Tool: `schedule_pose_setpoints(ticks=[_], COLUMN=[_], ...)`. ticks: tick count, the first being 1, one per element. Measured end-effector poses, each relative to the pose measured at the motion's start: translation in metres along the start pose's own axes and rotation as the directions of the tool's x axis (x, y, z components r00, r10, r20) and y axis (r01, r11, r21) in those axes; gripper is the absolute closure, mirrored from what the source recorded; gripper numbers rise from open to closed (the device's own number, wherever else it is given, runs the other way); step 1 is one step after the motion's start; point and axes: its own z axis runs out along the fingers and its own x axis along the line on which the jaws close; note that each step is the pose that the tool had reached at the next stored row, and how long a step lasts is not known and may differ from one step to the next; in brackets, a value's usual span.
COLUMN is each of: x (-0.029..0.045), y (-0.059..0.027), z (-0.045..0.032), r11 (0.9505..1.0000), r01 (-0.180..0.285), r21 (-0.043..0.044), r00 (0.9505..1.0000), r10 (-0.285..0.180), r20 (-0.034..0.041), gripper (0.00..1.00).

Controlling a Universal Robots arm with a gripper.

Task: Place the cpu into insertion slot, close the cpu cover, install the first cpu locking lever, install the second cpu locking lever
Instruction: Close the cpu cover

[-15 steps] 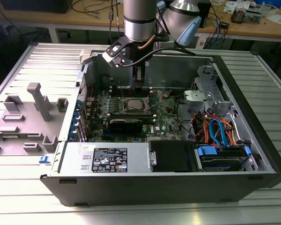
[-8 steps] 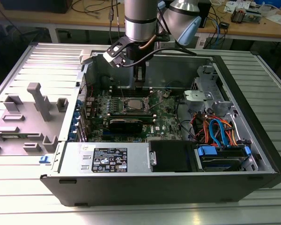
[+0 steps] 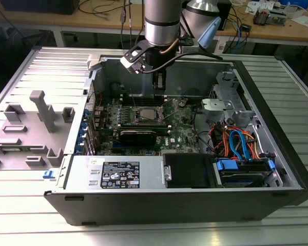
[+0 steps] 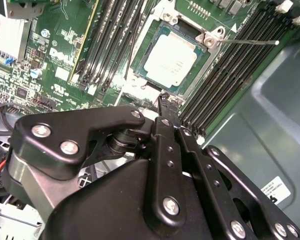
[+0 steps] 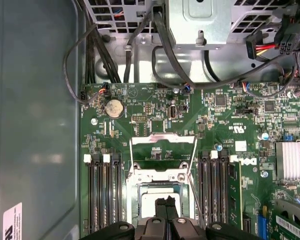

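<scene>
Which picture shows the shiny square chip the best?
The second wrist view: the cpu shows whole, with nothing in front of it. In the first wrist view the gripper covers part of it. In the exterior view it looks tiny.

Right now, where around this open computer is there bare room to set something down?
The ribbed table in front of the case and at the exterior view's right is bare. Inside, the motherboard and cables are crowded; the gripper hangs near the cpu.
</scene>
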Motion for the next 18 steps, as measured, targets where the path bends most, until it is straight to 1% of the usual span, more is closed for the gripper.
schedule_pose_setpoints(ticks=[12,18], x=[0.0001,-0.0001], y=[0.0009,0.001], z=[-0.0001,-0.0046], r11=[1.0,1.0], r01=[0.0,0.0], r21=[0.0,0.0], r00=[1.0,1.0], r10=[0.0,0.0], r20=[-0.0002,0.0], gripper=[0.89,0.89])
